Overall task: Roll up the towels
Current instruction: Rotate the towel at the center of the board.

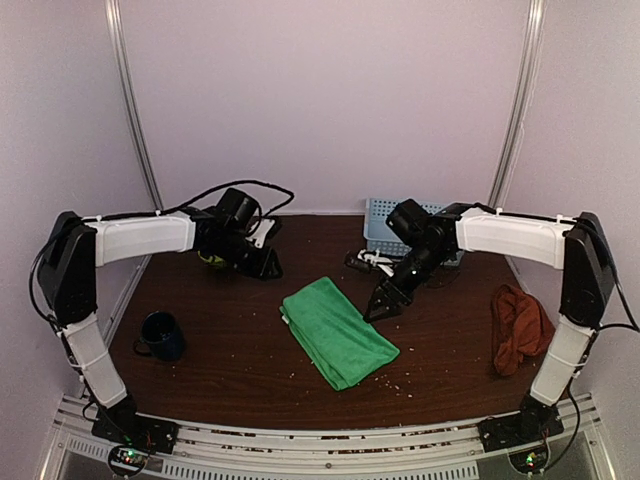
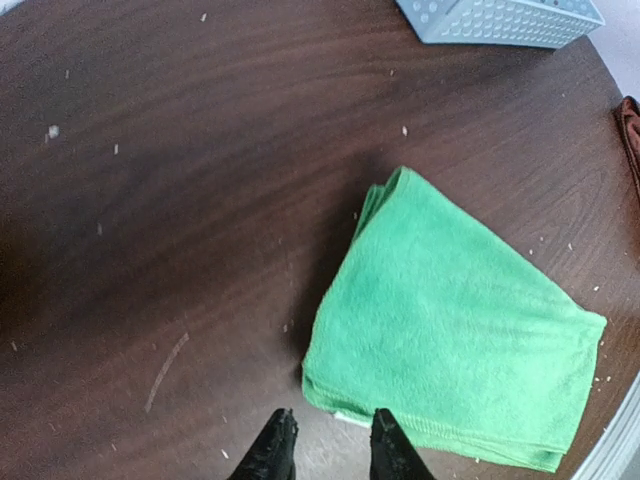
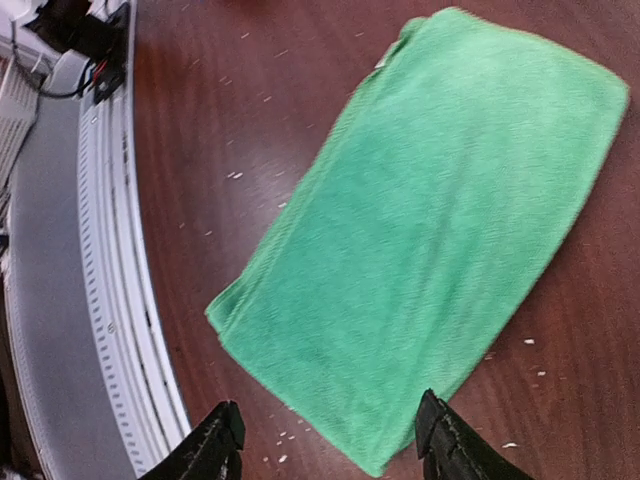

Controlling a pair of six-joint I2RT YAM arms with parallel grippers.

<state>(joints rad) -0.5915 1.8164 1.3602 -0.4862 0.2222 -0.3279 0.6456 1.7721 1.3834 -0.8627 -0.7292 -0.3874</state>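
Right now your green towel (image 1: 338, 332) lies folded flat in the middle of the top view, a long strip slanting from upper left to lower right, not yet rolled. Your right hand (image 3: 330, 445) hovers above one short end with fingers wide apart and empty, probably to straddle that edge and start the roll. Your left hand (image 2: 330, 455) hangs further off at upper left, fingers slightly apart, nothing between them. The rust towel (image 1: 518, 328) sits bunched at the right edge, beside the right arm. A light-blue basket (image 1: 385, 225) stands at the back and a dark mug (image 1: 162, 335) at the left. The table (image 1: 230, 380) is dark brown wood flecked with pale crumbs, enclosed by plain lilac walls.
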